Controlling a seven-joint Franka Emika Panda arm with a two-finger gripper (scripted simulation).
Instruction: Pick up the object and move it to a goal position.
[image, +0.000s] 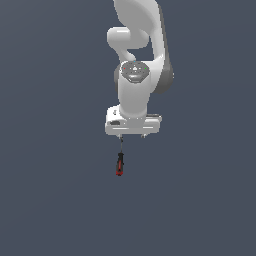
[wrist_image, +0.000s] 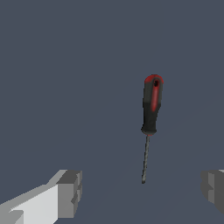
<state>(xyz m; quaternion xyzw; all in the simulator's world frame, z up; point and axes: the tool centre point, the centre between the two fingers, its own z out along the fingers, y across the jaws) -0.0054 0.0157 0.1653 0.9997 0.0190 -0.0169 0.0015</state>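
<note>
The object is a small screwdriver (wrist_image: 151, 107) with a red-and-black handle and a thin grey shaft, lying flat on the dark grey floor. In the exterior view the screwdriver (image: 119, 164) lies just in front of the white hand, its shaft pointing back toward it. My gripper (wrist_image: 141, 191) is open, and its two grey fingertips (wrist_image: 70, 192) stand far apart. The shaft's tip reaches the gap between them, while the handle lies beyond it. Nothing is held. In the exterior view the gripper (image: 132, 135) hangs low under the arm; I cannot tell its height above the floor.
A plain dark grey floor (image: 50, 200) fills both views. Only the white arm (image: 135, 60) rises above the hand.
</note>
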